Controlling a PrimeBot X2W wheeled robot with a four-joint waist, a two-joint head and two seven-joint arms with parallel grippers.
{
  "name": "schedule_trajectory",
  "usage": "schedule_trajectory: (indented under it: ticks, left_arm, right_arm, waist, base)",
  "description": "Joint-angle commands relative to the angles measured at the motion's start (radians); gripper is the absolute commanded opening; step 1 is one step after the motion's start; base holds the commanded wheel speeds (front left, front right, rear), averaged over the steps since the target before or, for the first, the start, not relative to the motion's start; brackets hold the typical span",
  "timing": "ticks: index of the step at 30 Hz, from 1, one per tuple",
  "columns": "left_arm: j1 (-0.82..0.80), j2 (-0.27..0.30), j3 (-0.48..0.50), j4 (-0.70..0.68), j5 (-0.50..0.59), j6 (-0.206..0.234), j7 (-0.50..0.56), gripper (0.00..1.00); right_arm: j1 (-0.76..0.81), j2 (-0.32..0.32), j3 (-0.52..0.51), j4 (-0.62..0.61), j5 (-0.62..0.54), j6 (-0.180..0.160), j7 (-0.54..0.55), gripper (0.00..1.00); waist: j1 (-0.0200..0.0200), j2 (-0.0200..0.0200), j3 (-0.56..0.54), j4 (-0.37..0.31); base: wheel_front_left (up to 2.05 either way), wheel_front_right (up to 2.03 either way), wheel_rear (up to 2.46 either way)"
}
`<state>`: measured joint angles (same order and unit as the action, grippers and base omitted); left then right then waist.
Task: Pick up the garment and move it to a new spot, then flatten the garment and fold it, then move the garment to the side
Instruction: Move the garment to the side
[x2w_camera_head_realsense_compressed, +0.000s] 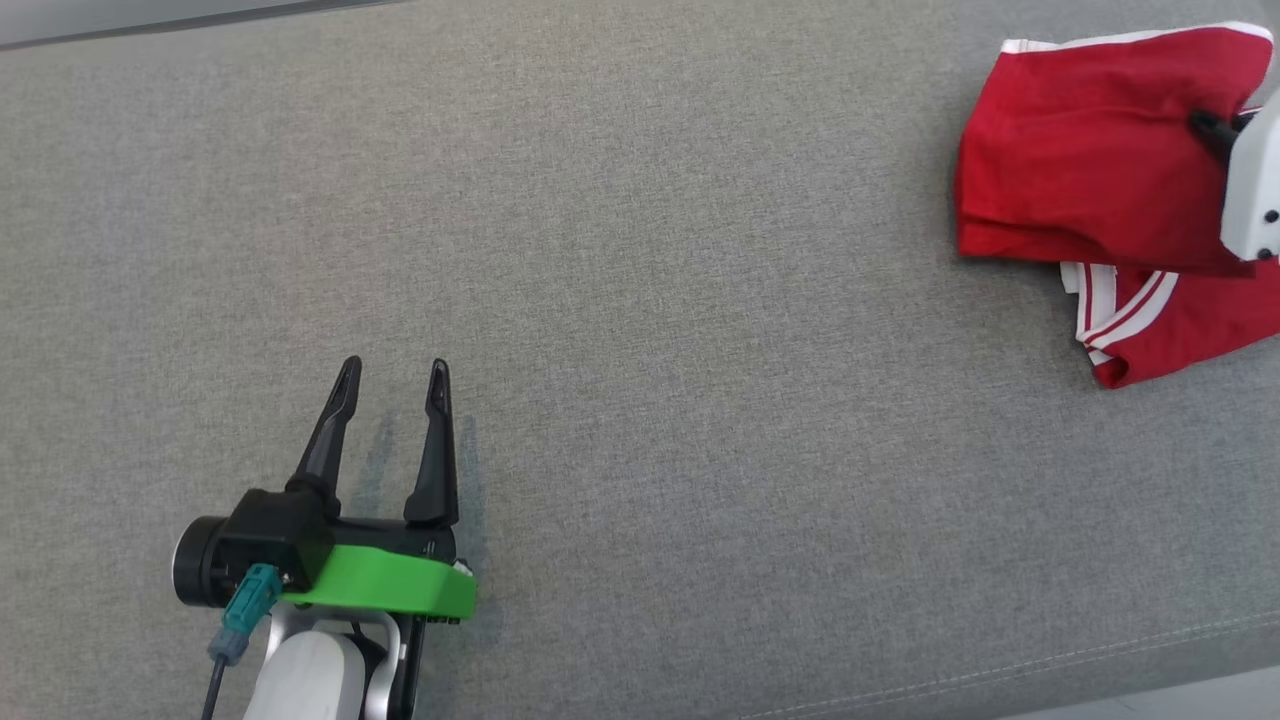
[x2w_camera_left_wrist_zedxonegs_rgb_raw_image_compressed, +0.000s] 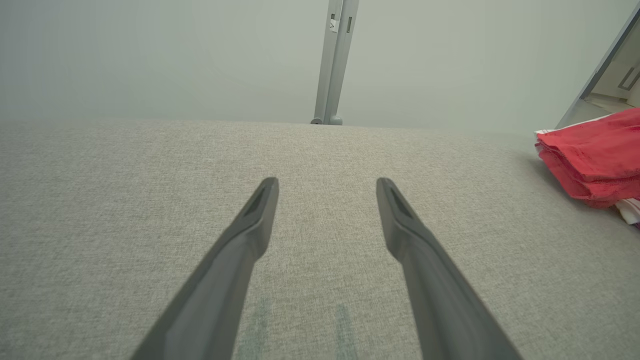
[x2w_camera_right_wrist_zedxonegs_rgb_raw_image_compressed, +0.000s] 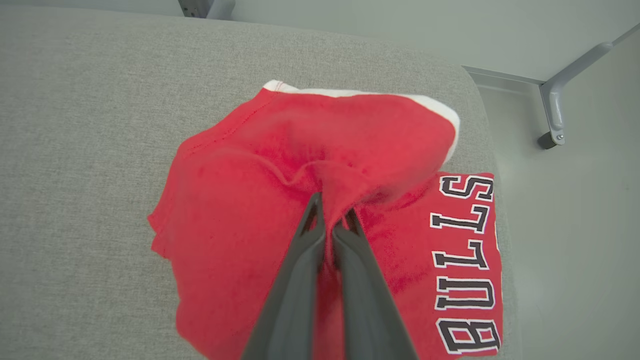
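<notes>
I am seeing the garment (x2w_camera_head_realsense_compressed: 1080, 150) lying at the far right end of the cushion (x2w_camera_head_realsense_compressed: 640, 250), its upper layer overlapping a lower one nearer me. My right gripper (x2w_camera_right_wrist_zedxonegs_rgb_raw_image_compressed: 332, 210) is sitting on top of it, a fold lying between its jaws, while my left gripper (x2w_camera_head_realsense_compressed: 394, 367) is sitting over the near left, well apart.

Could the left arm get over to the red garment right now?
Probably, path-wise: only bare grey cushion lies between the open left gripper and the garment, which the right gripper pinches. It is far across, though.

"BULLS" printed on red garment (x2w_camera_right_wrist_zedxonegs_rgb_raw_image_compressed: 465, 260).
</notes>
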<state>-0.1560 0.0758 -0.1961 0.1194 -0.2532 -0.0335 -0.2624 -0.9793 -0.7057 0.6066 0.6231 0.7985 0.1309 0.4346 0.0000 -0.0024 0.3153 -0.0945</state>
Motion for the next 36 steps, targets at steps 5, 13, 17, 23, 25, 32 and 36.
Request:
schedule_trajectory:
  ticks: [5, 13, 17, 23, 25, 32, 36]
  left_arm:
    - [-0.024, 0.011, -0.007, -0.013, 0.006, 0.006, 0.003, 1.0]
    - [-0.043, 0.025, -0.017, -0.031, 0.008, 0.002, 0.014, 1.0]
    - [-0.049, 0.03, -0.022, -0.037, 0.01, 0.006, 0.021, 1.0]
    - [-0.05, 0.036, -0.026, -0.041, 0.011, 0.011, 0.026, 1.0]
    - [-0.047, 0.038, -0.027, -0.042, 0.011, 0.015, 0.027, 1.0]
    - [-0.031, 0.046, -0.035, -0.045, 0.008, 0.019, 0.033, 1.0]
    - [-0.027, 0.05, -0.04, -0.047, 0.005, 0.021, 0.038, 1.0]
  right_arm:
    - [0.027, -0.085, 0.022, -0.023, 0.029, -0.001, 0.018, 0.0]
    - [0.036, -0.132, 0.044, 0.031, 0.001, -0.001, -0.039, 0.0]
    - [0.038, -0.135, 0.053, 0.084, -0.03, -0.001, -0.083, 0.0]
    - [0.042, -0.114, 0.059, 0.16, -0.057, -0.001, -0.144, 0.0]
    - [0.043, -0.105, 0.062, 0.18, -0.061, -0.001, -0.161, 0.0]
    - [0.034, -0.081, 0.084, 0.246, -0.106, -0.001, -0.247, 1.0]
    - [0.049, -0.071, 0.097, 0.272, -0.105, -0.001, -0.272, 1.0]
  waist:
    - [0.0, 0.0024, 0.012, -0.007]
    - [0.0, 0.0024, 0.044, -0.003]
    - [0.0, 0.0024, 0.058, 0.006]
    - [0.0, 0.0024, 0.066, 0.014]
    - [0.0, 0.0024, 0.065, 0.012]
    - [0.0, 0.0024, 0.049, -0.013]
    - [0.0, 0.0024, 0.043, -0.026]
  base:
    - [0.0, 0.0, 0.0]
    - [0.0, 0.0, 0.0]
    - [0.0, 0.0, 0.0]
    - [0.0, 0.0, 0.0]
    - [0.0, 0.0, 0.0]
    - [0.0, 0.0, 0.0]
    - [0.0, 0.0, 0.0]
